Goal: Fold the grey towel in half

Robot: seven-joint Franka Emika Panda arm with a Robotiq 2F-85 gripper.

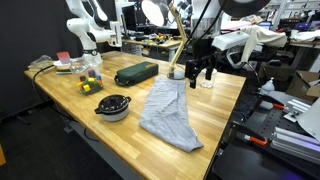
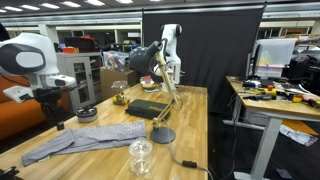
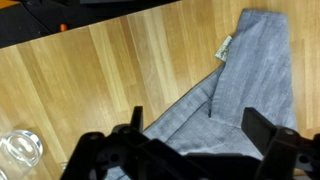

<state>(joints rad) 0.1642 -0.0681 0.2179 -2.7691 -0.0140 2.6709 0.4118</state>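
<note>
Grey towel (image 1: 170, 115) lies limp and wrinkled on the wooden table (image 1: 60, 92). It is a long, light blue-grey strip, and one end lies just short of the near edge of the table. It is not yet folded in half. In an exterior view it stretches across the front of the table (image 2: 85, 140), with a clear glass (image 2: 141, 155) standing close to it.

Just beside the towel, but not touching it, sits a dark pot (image 1: 113, 107). Farther back lies a dark green zip case (image 1: 136, 73), and near it are a few small coloured blocks (image 1: 90, 83). A round dark lamp base (image 2: 163, 135) rests on the wood behind the glass.

At the towel's far end hangs the robot's black pincer (image 1: 196, 80), raised above the table. In the wrist view the pincer (image 3: 197, 130) is released, its two fingers (image 3: 135, 125) spread wide with nothing held between them. The towel's end lies below them (image 3: 255, 80). A small tag (image 3: 225, 45) shows on the cloth's edge, and the glass (image 3: 20, 150) stands well off to one side.
</note>
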